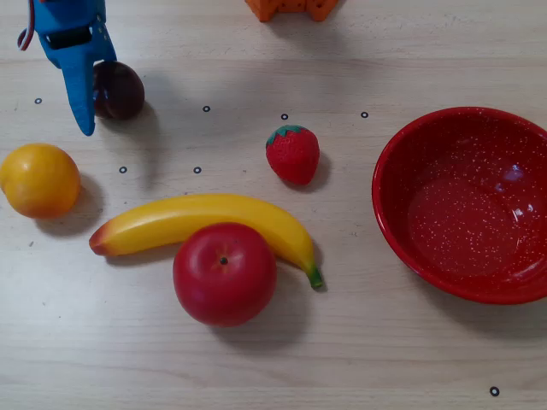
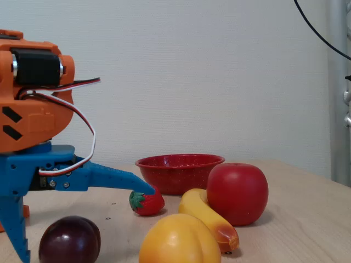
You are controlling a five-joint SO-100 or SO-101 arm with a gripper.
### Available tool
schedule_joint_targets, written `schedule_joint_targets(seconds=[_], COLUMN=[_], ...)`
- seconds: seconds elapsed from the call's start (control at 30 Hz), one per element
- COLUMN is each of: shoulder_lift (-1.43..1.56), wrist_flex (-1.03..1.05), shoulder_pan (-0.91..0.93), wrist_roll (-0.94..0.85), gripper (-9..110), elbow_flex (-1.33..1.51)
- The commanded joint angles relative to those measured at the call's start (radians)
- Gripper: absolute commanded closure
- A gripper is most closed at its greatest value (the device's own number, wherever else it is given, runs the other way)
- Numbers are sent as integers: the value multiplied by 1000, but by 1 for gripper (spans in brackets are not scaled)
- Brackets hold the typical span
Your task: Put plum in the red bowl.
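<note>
— So where was the plum (image 1: 119, 90) when you stopped?

— Far left in the overhead view, on the table, well apart from the red bowl (image 1: 466, 205) at the right. Your gripper (image 2: 82, 222) stood spread wide, one blue finger (image 1: 80, 94) beside the fruit.

— How should you have closed?

— Probably lower first, centring the plum between both fingers.

— Anything unclear?

— The second finger's contact was hidden; the bowl's edge was cropped.

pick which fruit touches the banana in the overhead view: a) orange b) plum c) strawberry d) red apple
d: in the overhead view the red apple sits right against the banana, overlapping its lower edge, while the strawberry, orange and plum all lie apart from it on the table.
</note>
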Motion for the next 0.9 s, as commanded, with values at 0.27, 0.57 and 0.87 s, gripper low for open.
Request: schedule_joint_targets(seconds=[0.27,0.57,0.87], shoulder_lift=[35,14,9], wrist_flex=[-75,-86,-71], shoulder_pan=[51,67,61], wrist_roll=[-21,-28,-20], gripper=[29,29,30], elbow_flex=[-2,2,-11])
